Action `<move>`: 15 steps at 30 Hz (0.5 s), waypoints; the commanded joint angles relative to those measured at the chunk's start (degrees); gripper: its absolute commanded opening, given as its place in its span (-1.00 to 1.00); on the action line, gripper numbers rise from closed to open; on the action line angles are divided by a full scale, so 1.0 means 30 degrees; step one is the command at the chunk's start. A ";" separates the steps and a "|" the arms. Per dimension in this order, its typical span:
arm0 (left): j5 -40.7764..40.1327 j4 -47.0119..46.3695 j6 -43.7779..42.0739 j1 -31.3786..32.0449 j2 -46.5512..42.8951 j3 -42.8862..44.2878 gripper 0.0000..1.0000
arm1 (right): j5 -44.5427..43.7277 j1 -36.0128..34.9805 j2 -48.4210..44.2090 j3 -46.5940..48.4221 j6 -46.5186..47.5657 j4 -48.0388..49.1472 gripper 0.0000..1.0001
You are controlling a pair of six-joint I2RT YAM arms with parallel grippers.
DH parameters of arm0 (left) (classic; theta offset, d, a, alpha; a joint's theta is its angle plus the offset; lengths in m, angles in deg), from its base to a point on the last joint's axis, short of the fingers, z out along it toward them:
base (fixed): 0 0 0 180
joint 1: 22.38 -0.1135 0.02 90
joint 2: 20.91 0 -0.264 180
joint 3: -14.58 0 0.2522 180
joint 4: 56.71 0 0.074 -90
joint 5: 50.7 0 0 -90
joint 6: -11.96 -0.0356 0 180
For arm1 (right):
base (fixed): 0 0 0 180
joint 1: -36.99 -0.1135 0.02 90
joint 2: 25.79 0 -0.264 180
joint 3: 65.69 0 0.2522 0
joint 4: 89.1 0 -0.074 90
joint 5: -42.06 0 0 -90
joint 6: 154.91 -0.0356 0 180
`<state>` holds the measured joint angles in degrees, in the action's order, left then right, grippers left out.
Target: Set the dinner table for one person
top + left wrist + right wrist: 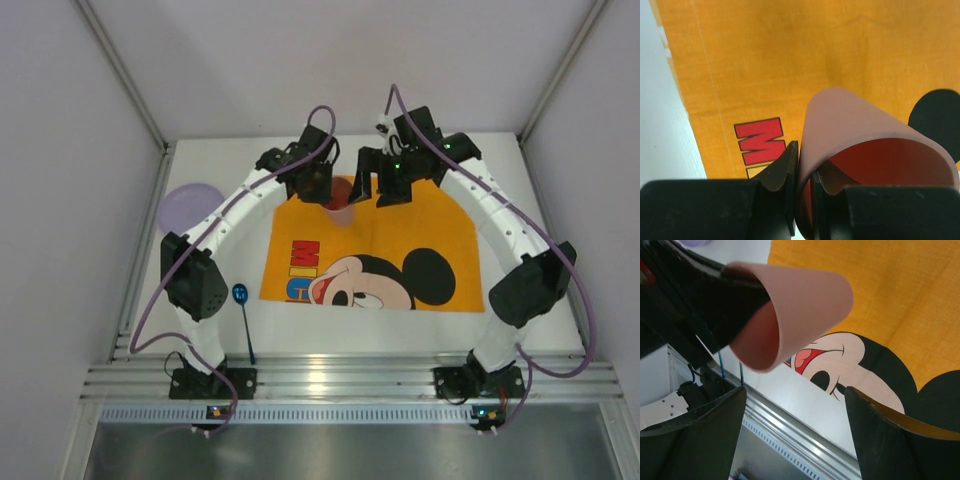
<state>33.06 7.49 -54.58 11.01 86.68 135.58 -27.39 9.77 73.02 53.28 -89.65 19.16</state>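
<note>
L gripper (802, 156) was clamped on the rim of a pink cup (855, 130) over the orange placemat (420, 235) — R gripper (795, 391) close by, jaws wide apart, holding nothing. White dinner table (380, 326) lay under the mat — ahead of both arm bases

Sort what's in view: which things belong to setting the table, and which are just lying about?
Job: pink cup in the left gripper; orange placemat; purple plate; blue spoon; dinner table.
Lying about: no loose item seen; only the fixed aluminium rail.
</note>
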 commanded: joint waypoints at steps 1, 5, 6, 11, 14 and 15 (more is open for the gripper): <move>-0.1259 0.1059 0.0586 0.0820 -0.1350 -0.0531 -1.00 | 0.0033 -0.0125 -0.0063 0.0470 -0.0282 -0.0129 0.61; -0.1406 0.1235 0.0997 0.1877 -0.1557 -0.0474 -1.00 | -0.0376 -0.0154 -0.0561 -0.1287 -0.0253 0.0398 0.61; -0.1551 0.1351 0.1142 0.2082 -0.1586 -0.0329 -1.00 | -0.0523 -0.0270 -0.0591 -0.1899 -0.0194 0.0515 0.60; -0.2429 0.1879 0.1962 0.4131 -0.1557 0.0258 -1.00 | -0.2279 -0.0740 -0.0708 -0.3047 0.0128 0.0663 0.57; -0.3104 0.2260 0.2782 0.5187 -0.1586 0.0405 -1.00 | -0.3567 -0.0974 -0.0737 -0.3399 0.0245 0.0488 0.35; -0.3250 0.2406 0.3248 0.5364 -0.1557 0.0434 -1.00 | -0.3861 -0.1062 -0.0708 -0.3371 0.0333 0.0255 0.23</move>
<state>25.85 12.38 -48.59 24.84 85.64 134.22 -33.70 7.84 72.93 42.70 -89.32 19.32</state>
